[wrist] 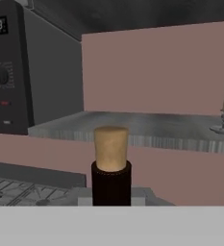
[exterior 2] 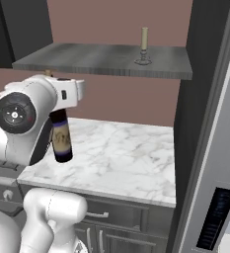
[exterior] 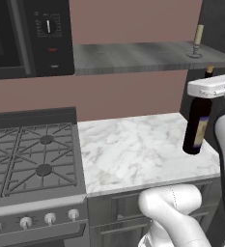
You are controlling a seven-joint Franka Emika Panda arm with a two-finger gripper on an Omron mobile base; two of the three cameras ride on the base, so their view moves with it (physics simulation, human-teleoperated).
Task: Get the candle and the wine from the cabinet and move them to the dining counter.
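Clamped on the wine (exterior: 197,126) by its neck, the end effector (exterior: 208,89) hangs it above the small marble desk (exterior: 133,144), off the cabinet (exterior: 143,57). Candle (exterior: 198,41) waits on the cabinet; neither has reached the dining counter yet.

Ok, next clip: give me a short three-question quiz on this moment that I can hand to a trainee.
1. True or false: the candle stands on the cabinet shelf.
2. What does the hand hold? A) wine B) candle C) nothing
3. Fill in: the wine hangs above the small marble top next to the ____.

Key:
1. True. It stands upright near the shelf's right end.
2. A. The hand is shut on the bottle's neck, and the bottle is lifted off the shelf.
3. Gas stove.
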